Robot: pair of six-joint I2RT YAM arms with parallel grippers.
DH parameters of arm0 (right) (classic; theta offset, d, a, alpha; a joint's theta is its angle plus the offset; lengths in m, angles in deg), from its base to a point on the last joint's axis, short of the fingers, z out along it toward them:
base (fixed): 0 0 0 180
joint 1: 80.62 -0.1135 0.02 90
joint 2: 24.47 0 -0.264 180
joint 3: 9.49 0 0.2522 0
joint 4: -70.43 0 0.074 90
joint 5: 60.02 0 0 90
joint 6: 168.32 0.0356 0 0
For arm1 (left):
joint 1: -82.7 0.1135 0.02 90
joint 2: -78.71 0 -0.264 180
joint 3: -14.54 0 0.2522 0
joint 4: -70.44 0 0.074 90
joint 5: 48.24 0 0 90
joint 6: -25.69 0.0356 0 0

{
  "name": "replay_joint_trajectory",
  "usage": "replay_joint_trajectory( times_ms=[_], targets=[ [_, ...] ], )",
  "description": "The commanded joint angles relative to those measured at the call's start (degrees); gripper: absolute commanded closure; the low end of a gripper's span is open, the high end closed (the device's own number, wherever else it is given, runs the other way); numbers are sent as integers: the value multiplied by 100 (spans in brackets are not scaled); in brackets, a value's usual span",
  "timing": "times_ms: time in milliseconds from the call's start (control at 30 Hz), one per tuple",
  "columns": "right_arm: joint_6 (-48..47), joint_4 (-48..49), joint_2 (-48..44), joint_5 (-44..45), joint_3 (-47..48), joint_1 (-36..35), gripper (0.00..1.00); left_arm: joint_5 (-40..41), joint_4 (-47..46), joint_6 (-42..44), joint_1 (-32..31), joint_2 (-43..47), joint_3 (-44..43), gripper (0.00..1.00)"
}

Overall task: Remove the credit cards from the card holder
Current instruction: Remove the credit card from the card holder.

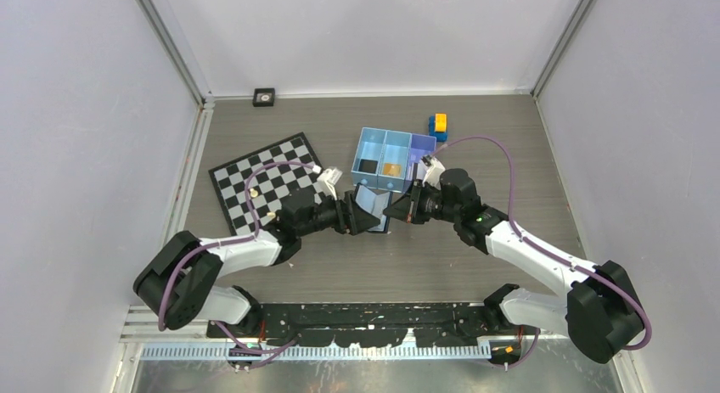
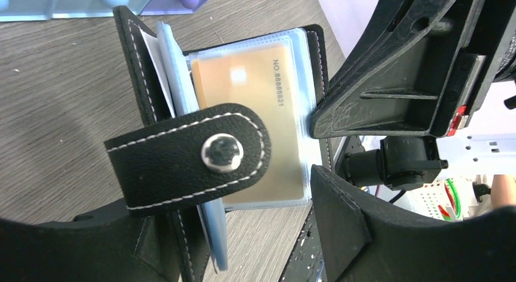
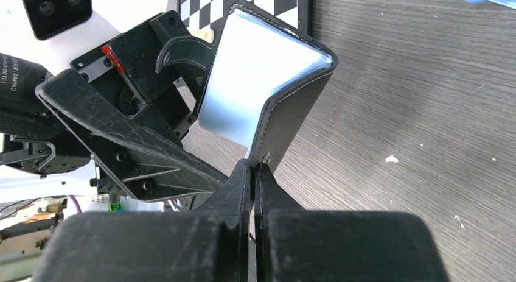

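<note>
The black card holder (image 1: 371,208) hangs open in a V between both grippers, in front of the tray. In the left wrist view its snap strap (image 2: 188,157) lies across a gold-orange credit card (image 2: 249,93) that sits in a clear sleeve. My left gripper (image 2: 237,233) has its fingers spread around the holder. One cover lies against the left finger, and bare table shows beside the other finger. My right gripper (image 3: 255,166) is shut on the edge of the holder's other cover (image 3: 292,105). A gold card (image 1: 391,169) and a dark card (image 1: 367,165) lie in the tray.
The light-blue three-compartment tray (image 1: 384,134) stands just behind the holder. Yellow-and-blue toy blocks (image 1: 439,126) sit at its right. A checkerboard mat (image 1: 263,185) lies at the left, under the left arm's cable. A small black object (image 1: 264,97) sits at the back wall.
</note>
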Motion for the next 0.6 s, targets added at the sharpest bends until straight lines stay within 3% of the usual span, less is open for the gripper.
replay_joint_trajectory(
  times_ms=[0,200,400,500,567],
  targets=[
    [60,273,-127,67,85,-23,99,-59,-524,-169,110,211,99,32],
    [49,249,-119,71,93,-19,99,-200,-575,-223,133,55,25,46],
    [58,283,-124,46,90,-23,100,8,-81,-69,135,107,-61,54],
    [69,305,-110,-14,98,-23,99,-51,46,-1,130,178,-102,31],
    [84,340,-77,-55,98,-23,99,-128,-14,4,128,174,-105,26]
  ],
)
